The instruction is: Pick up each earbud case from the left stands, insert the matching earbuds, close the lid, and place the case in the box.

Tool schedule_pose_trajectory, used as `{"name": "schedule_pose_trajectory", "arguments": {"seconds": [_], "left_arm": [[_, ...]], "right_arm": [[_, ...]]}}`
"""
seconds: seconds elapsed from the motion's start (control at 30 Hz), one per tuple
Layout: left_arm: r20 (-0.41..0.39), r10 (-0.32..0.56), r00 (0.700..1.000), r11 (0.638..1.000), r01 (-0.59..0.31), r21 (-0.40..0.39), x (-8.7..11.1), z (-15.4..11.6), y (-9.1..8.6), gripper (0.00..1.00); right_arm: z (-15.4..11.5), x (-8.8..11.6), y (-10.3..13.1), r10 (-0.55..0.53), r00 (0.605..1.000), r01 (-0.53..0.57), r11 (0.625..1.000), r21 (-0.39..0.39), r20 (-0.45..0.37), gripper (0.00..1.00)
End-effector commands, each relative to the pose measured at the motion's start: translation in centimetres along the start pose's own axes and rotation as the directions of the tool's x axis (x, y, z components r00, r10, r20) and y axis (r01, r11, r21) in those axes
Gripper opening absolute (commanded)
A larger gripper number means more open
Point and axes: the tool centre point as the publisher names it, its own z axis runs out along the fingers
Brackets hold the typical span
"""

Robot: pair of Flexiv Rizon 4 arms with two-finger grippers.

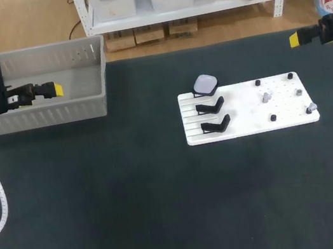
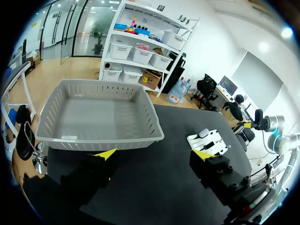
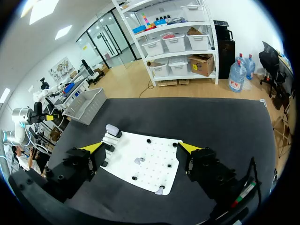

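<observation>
Both arms are parked well away from the work; the left claw (image 2: 154, 154) hangs above the near edge of the grey box (image 1: 42, 114) at the far left of the table (image 1: 132, 188), its fingers spread wide with nothing between them; the right claw (image 3: 141, 147) hovers past the far right corner of the white board (image 1: 241, 111), fingers likewise wide apart and holding nothing

The case (image 1: 205, 84), pale with its lid shut as far as I can tell, sits on the farthest of three black stands (image 1: 213, 115) along the board's left side; the two nearer ones hold nothing; small grey earbuds (image 1: 266, 97) lie among black pegs (image 1: 273, 117) on the board's right half

The step in hand looks like fetching that case; the left claw seems the natural one for it, since the stands face its side and the box is its own ground; it should come across high, line its fingers up across the case's narrower sides, then drop straight down so that neither tip knocks the stand's prongs; close gently, as the shell looks smooth and rounded and may slip; lift along the stand's slope, not sideways, so the case comes free without dragging the board; the right claw can wait over the earbuds, clear of the stands
</observation>
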Motion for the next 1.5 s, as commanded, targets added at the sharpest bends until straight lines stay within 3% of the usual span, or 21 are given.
{"name": "schedule_pose_trajectory", "arguments": {"seconds": [0.03,0.57,0.7,0.83,0.97,1.03,1.27,1.43,1.5], "left_arm": [[-0.005,-0.001,1.000,1.000,0.001,-0.006,-0.1,0.0,-0.1,1.00],[-0.005,-0.001,1.000,1.000,0.001,-0.006,-0.1,0.0,-0.1,1.00],[-0.010,0.013,1.000,0.998,-0.013,0.068,0.0,0.1,-0.6,1.00],[0.019,0.107,0.994,0.980,-0.109,0.167,0.0,0.4,-1.5,1.00],[0.048,0.235,0.971,0.922,-0.238,0.305,0.0,0.7,-2.3,1.00],[0.078,0.296,0.952,0.877,-0.303,0.373,-0.2,1.0,-2.9,1.00],[0.120,0.449,0.886,0.766,-0.450,0.459,-1.2,3.0,-4.4,1.00],[0.163,0.550,0.819,0.641,-0.540,0.545,-1.8,4.6,-5.7,1.00],[0.170,0.578,0.798,0.621,-0.565,0.543,-2.0,5.3,-6.2,1.00]], "right_arm": [[0.0,0.0,0.0,-0.001,1.000,0.001,1.000,0.000,0.000,1.00],[0.0,0.0,0.0,-0.001,1.000,0.001,1.000,0.000,0.000,1.00],[0.0,0.0,0.0,-0.001,1.000,0.001,1.000,0.000,0.000,1.00],[0.0,0.0,0.0,-0.001,1.000,0.001,1.000,0.000,0.000,1.00],[0.0,0.0,0.0,-0.001,1.000,0.001,1.000,0.000,0.000,1.00],[0.0,0.0,0.0,-0.001,1.000,0.001,1.000,0.000,0.000,1.00],[0.0,0.0,0.0,-0.001,1.000,0.001,1.000,0.000,0.000,1.00],[0.0,0.0,0.0,-0.001,1.000,0.001,1.000,0.000,0.000,1.00],[0.0,0.0,0.0,-0.001,1.000,0.001,1.000,0.000,0.000,1.00]]}}
